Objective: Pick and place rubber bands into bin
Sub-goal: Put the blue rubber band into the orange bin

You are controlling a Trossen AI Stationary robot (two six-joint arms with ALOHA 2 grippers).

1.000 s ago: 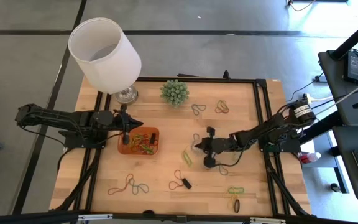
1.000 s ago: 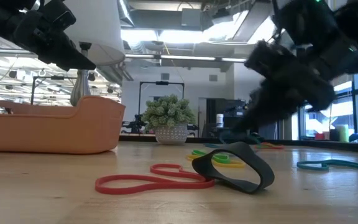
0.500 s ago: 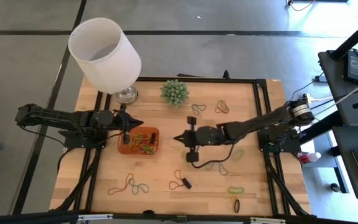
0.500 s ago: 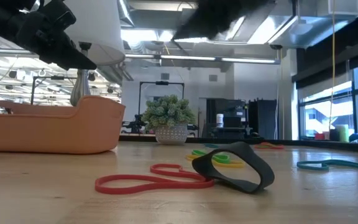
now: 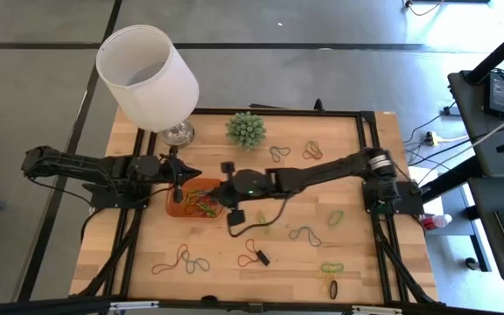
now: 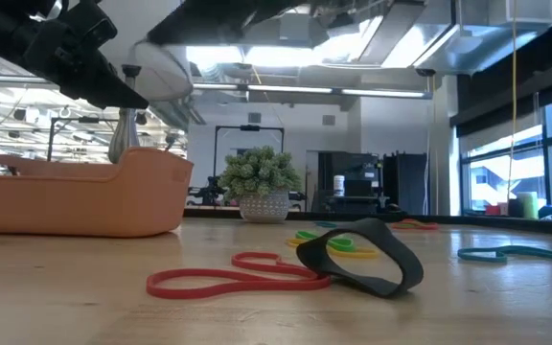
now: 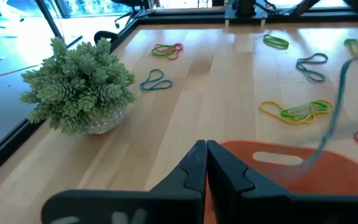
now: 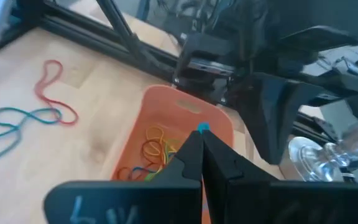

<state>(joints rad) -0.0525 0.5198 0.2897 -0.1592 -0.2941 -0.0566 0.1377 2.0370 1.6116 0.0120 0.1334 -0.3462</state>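
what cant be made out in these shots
- Right pincer over the bin: right wrist view shows a blue-green speck at its tips; whether a band is pinched is unclear.
- Left wrist view: a blurred blue-grey band dangles; its top is cut off.
- Low view: bin wall hides its contents.

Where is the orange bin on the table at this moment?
In the high view, the orange bin sits left of the table's centre, below the lamp base, between the two hands.

Blurred rubber band [image 7: 334, 112] dangling
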